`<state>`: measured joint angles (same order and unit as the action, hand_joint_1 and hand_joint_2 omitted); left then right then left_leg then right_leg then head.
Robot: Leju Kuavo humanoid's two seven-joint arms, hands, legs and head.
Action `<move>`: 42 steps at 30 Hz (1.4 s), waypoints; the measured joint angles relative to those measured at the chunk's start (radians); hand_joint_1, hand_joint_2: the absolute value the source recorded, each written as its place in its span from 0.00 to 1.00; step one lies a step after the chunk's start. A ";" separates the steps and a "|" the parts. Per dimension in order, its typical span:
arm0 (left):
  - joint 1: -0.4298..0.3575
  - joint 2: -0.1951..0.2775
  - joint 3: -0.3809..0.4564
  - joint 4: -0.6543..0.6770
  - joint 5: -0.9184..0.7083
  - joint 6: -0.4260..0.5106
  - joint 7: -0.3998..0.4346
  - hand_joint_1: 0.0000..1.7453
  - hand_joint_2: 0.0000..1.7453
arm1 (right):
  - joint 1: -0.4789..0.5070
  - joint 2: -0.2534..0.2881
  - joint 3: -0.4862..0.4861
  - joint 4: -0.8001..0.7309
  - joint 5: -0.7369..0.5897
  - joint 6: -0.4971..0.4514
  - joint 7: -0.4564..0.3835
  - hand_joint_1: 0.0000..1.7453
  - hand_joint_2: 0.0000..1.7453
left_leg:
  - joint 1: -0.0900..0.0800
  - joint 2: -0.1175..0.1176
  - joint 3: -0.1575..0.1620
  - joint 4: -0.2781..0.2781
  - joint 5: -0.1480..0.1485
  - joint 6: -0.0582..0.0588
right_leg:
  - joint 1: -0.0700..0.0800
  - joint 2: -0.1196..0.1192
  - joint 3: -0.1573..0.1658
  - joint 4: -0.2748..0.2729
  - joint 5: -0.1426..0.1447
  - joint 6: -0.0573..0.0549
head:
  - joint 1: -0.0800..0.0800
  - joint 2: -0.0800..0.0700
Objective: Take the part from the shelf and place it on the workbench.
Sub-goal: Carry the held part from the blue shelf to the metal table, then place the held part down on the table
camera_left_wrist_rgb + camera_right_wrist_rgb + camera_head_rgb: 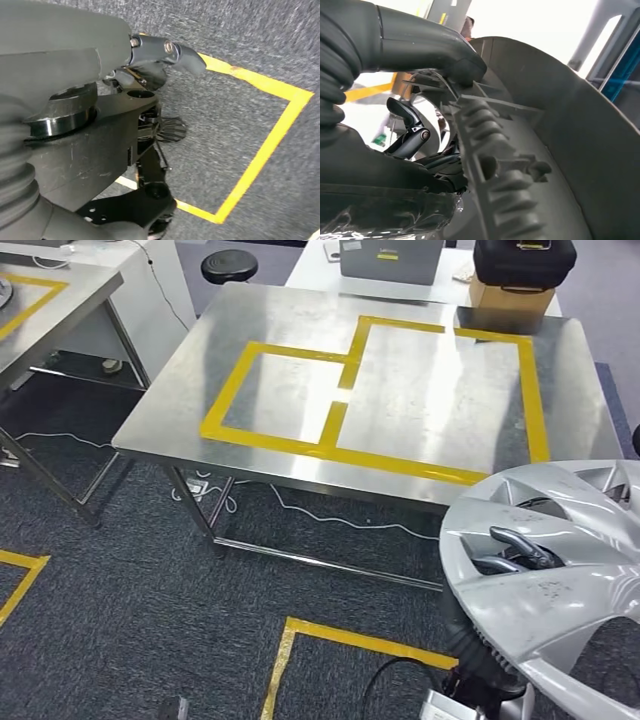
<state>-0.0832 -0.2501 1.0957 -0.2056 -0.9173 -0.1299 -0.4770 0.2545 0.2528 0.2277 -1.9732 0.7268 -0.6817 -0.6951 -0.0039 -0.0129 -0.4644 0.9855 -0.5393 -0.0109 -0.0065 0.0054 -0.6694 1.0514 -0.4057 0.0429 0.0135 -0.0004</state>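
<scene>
Head view shows the silver wheel cover [555, 570] grasped by the right hand [517, 548] through a spoke opening, near the workbench [392, 390], onto which it should be lowered flat inside the yellow tape outline [438, 400] before release.

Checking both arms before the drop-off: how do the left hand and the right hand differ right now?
The right hand grips the silver wheel cover, its dark fingers hooked through an opening; the left hand holds nothing. The right hand is raised near the steel workbench; the left hand hangs over grey carpet with yellow tape. Both have a grey thumb and darker fingers.
</scene>
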 joint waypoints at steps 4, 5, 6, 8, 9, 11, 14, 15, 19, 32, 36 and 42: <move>-0.005 -0.001 -0.010 0.000 -0.003 0.005 0.001 0.00 1.00 | 0.000 0.002 0.000 -0.003 0.002 0.000 0.000 1.00 1.00 | 0.001 0.002 -0.014 0.039 -0.023 -0.021 | -0.004 0.002 0.011 -0.001 -0.002 -0.021 | -0.003 0.000; -0.006 -0.001 -0.012 0.000 -0.003 0.003 0.001 0.00 1.00 | 0.001 0.002 0.000 -0.004 0.003 0.000 0.000 1.00 1.00 | 0.002 0.002 -0.042 0.089 -0.043 -0.027 | -0.005 0.001 0.014 -0.002 -0.004 -0.025 | -0.004 0.000; -0.006 0.000 -0.014 0.000 -0.003 -0.002 0.000 0.00 1.00 | 0.000 0.002 0.000 -0.005 0.004 0.000 0.000 1.00 1.00 | 0.002 0.003 -0.081 0.153 -0.069 -0.031 | -0.005 0.001 0.015 -0.002 -0.007 -0.028 | -0.004 0.000; -0.005 0.000 -0.014 0.000 0.000 -0.020 -0.001 0.00 1.00 | 0.001 0.002 0.000 -0.006 0.006 0.000 0.000 1.00 1.00 | 0.003 0.003 -0.159 0.264 -0.108 -0.035 | -0.005 0.002 0.016 -0.002 -0.012 -0.032 | -0.004 0.000; -0.004 0.000 -0.014 0.000 0.002 -0.033 -0.002 0.00 1.00 | 0.000 0.002 0.000 -0.006 0.008 0.000 0.000 1.00 1.00 | 0.003 0.003 -0.181 0.279 -0.101 -0.035 | -0.005 0.003 0.018 -0.002 -0.015 -0.032 | -0.005 0.000; -0.003 0.001 -0.015 0.000 0.001 -0.058 -0.002 0.00 1.00 | 0.000 0.002 0.000 -0.006 0.012 0.000 0.000 1.00 1.00 | 0.003 0.003 -0.171 0.209 -0.031 -0.028 | -0.004 0.005 0.026 -0.002 -0.024 -0.031 | -0.005 0.000; -0.004 0.002 -0.016 0.000 -0.009 -0.080 -0.002 0.00 1.00 | 0.000 0.002 0.000 -0.006 0.017 0.000 0.000 1.00 1.00 | -0.003 0.008 -0.113 0.046 0.043 -0.011 | -0.002 0.006 0.038 -0.005 -0.032 -0.021 | -0.004 0.000; -0.004 0.002 -0.017 0.000 -0.010 -0.084 -0.002 0.00 1.00 | 0.000 0.002 0.000 -0.006 0.018 0.000 0.000 1.00 1.00 | -0.004 0.008 -0.105 0.021 0.040 -0.005 | -0.001 0.006 0.042 -0.005 -0.030 -0.014 | -0.005 0.000; 0.002 0.002 -0.016 0.000 -0.010 -0.091 -0.002 0.00 1.00 | 0.000 0.002 0.001 -0.008 0.026 0.000 0.000 1.00 1.00 | -0.001 0.005 -0.070 -0.003 0.047 0.020 | -0.001 0.003 0.046 0.025 -0.042 0.010 | -0.001 0.000; 0.004 0.002 -0.017 0.000 -0.019 -0.031 0.023 0.00 1.00 | 0.001 0.003 0.001 -0.020 0.045 0.000 0.000 1.00 1.00 | 0.002 0.001 0.053 0.009 -0.053 -0.010 | 0.004 0.000 -0.048 0.029 0.027 -0.017 | 0.004 0.000; -0.005 -0.001 -0.017 0.000 -0.019 -0.024 0.028 0.00 1.00 | 0.001 0.004 0.002 -0.027 0.048 0.000 0.000 1.00 1.00 | 0.004 0.003 -0.067 0.184 -0.037 -0.034 | -0.003 0.000 -0.022 0.008 0.012 -0.035 | 0.001 0.000; -0.004 0.001 -0.016 0.000 -0.016 -0.019 0.029 0.00 1.00 | 0.001 0.004 0.002 -0.027 0.050 0.000 0.000 1.00 1.00 | 0.005 0.004 -0.181 0.189 -0.003 -0.034 | -0.004 0.006 0.024 0.002 -0.021 -0.033 | 0.000 0.000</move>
<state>-0.0868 -0.2494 1.0793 -0.2056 -0.9333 -0.1488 -0.4482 0.2554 0.2567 0.2293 -2.0006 0.7764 -0.6817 -0.6950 0.0014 -0.0089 -0.6459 1.1747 -0.5419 -0.0454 -0.0108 0.0111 -0.6455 1.0533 -0.4269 0.0101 0.0137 -0.0001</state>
